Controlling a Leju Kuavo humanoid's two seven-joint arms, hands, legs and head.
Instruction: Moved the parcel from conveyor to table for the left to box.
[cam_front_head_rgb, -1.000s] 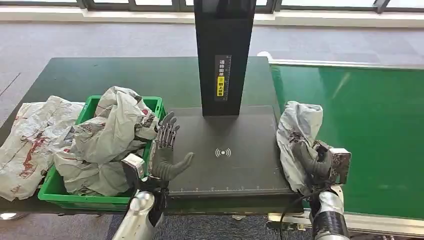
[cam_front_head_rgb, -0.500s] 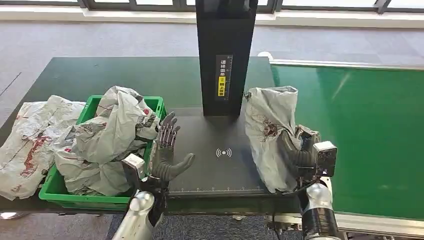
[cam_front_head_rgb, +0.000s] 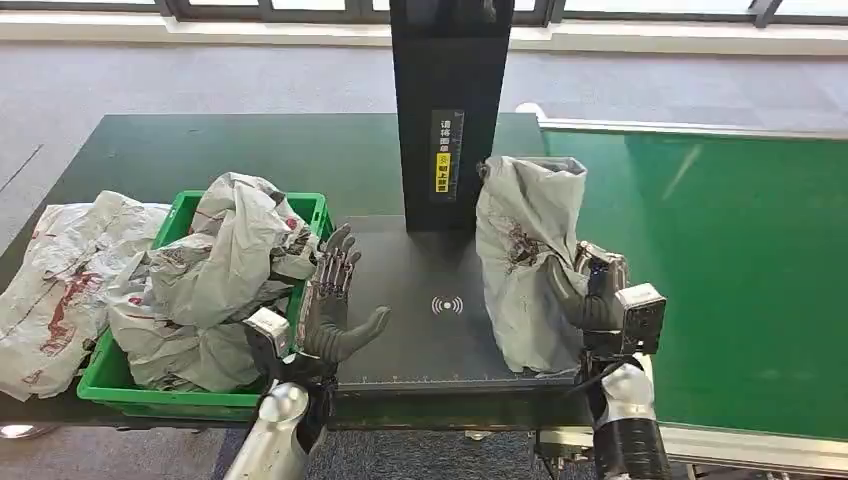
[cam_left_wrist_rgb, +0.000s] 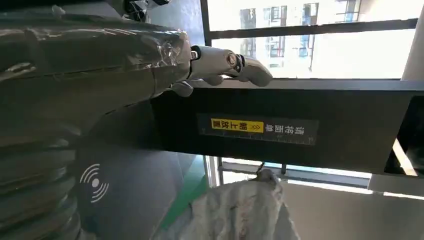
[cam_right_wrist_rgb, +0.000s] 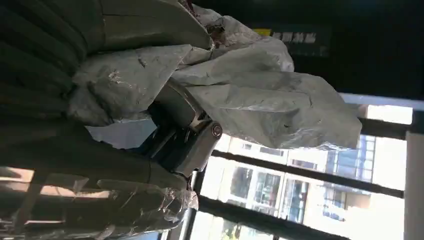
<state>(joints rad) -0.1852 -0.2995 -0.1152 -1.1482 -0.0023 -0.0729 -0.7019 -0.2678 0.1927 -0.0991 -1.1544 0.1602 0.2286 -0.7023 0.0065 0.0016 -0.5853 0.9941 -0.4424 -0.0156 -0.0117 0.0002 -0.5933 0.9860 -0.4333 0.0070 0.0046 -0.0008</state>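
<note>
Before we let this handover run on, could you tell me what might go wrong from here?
The right hand grips the grey parcel by one side, so the limp bag might sag or slip as it is set on the black platform. The parcel's top sits close to the black column and could snag there. The left hand is open near the already heaped green bin, so boxing could spill bags.

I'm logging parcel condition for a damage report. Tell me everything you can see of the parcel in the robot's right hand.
The parcel is a soft grey plastic mailer bag, crumpled and creased, with dark red printed marks on its face. It stands roughly upright, its lower end at the front right part of the dark scanner plate, beside the black post. The right hand grips its right edge, fingers wrapped into the plastic. No tear is visible.
</note>
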